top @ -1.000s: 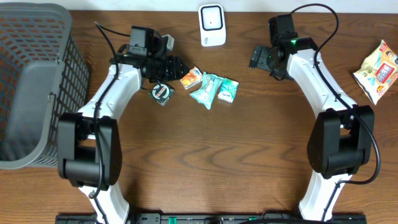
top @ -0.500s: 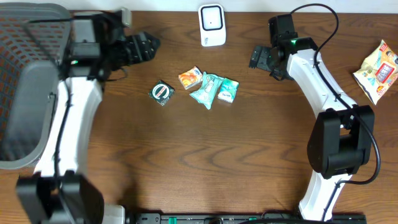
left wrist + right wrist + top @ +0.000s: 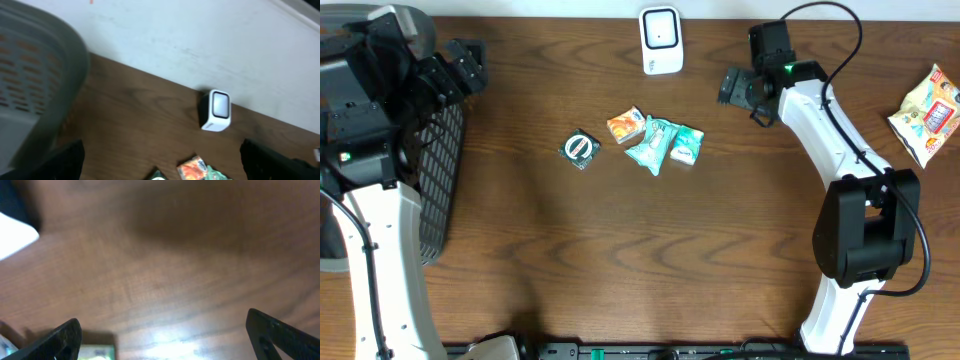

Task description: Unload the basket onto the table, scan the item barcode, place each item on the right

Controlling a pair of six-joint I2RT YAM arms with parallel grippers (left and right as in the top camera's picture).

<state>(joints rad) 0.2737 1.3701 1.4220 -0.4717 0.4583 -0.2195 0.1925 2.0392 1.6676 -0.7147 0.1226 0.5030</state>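
While the left gripper (image 3: 466, 68) hangs by the basket (image 3: 438, 180), we see its fingers spread wide with nothing between them. The right gripper (image 3: 736, 94) sits just right of the scanner (image 3: 660, 40), also wide apart and empty. The items lie loose on the table (image 3: 620, 260) below the scanner. They are a square black pack (image 3: 580, 148), an orange packet (image 3: 626, 125), a teal packet (image 3: 652, 143) and a smaller teal pack (image 3: 685, 146) touching it. The snack bag (image 3: 928, 112) lies far right, well apart.

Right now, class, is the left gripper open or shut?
Open: the left gripper has its fingers far apart at the wrist view's bottom corners, holding nothing.
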